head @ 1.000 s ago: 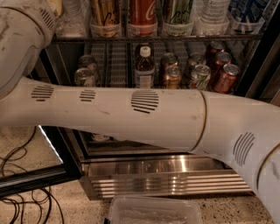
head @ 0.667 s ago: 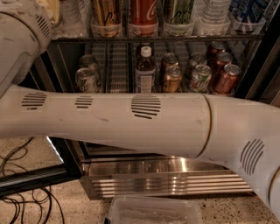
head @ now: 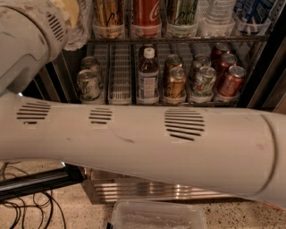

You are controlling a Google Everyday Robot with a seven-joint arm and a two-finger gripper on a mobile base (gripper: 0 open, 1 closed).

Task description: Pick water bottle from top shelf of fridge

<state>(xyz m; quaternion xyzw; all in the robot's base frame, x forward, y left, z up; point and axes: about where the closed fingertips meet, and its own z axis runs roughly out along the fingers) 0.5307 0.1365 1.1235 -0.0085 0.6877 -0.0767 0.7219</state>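
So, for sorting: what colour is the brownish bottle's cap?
White cap, camera view; gripper not in view.

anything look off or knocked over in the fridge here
Nothing tipped or spilled: the cans and the brown bottle stand upright. Only a clear plastic tub and loose cables lie on the floor. The gripper is out of view, past the top left.

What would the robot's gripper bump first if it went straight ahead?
The gripper, at the top left and mostly cut off by the picture's edge, points roughly level at the top shelf. Clear ribbed plastic, likely the water bottle, sits right beside it, so probably that first. Depth is unclear.
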